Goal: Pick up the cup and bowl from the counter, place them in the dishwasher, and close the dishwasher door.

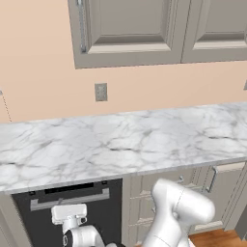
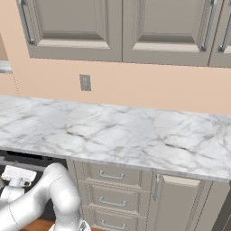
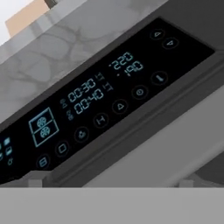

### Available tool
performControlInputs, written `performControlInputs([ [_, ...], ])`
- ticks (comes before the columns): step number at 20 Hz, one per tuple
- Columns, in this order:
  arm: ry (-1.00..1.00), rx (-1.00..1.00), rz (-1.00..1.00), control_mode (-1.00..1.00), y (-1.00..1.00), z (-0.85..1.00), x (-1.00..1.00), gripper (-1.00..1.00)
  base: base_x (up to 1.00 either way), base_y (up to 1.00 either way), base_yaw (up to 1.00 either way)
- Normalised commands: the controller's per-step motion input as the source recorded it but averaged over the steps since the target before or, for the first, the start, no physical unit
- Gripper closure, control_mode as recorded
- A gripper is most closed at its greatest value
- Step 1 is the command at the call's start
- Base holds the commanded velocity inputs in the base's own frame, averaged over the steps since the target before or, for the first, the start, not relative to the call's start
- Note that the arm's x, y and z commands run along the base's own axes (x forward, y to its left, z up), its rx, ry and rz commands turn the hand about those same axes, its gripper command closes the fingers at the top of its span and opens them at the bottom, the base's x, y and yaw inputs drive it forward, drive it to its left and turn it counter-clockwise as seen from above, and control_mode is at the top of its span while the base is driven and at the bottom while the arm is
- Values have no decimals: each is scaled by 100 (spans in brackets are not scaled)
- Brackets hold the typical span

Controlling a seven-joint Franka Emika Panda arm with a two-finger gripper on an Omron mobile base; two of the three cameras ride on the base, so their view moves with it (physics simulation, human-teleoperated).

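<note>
The dishwasher door (image 1: 107, 217) stands upright under the counter (image 1: 120, 140), a black panel with a silver bar handle (image 1: 72, 198). My arm bends low in front of it, the white wrist block (image 1: 69, 212) just below the handle. In the hand view my gripper (image 3: 111, 180) faces the door's lit control panel (image 3: 100, 105) at very close range. Its fingertips (image 3: 37, 177) sit far apart, open, holding nothing. The handle bar (image 3: 175, 144) crosses below the panel. The counter (image 2: 117, 131) top is bare marble. The cup and bowl are out of view. The dishwasher's interior is hidden.
Grey-beige drawers (image 2: 113, 176) and a cabinet door (image 1: 219, 185) stand right of the dishwasher. Upper cabinets (image 1: 135, 29) hang over the counter, with a wall outlet (image 1: 101, 91) between. Wood floor (image 1: 217, 239) shows at lower right.
</note>
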Motion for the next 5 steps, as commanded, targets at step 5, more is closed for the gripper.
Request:
performControlInputs([
  [5,-19,-49,-30,-100,-37,-55,86,-100,0,0,0],
])
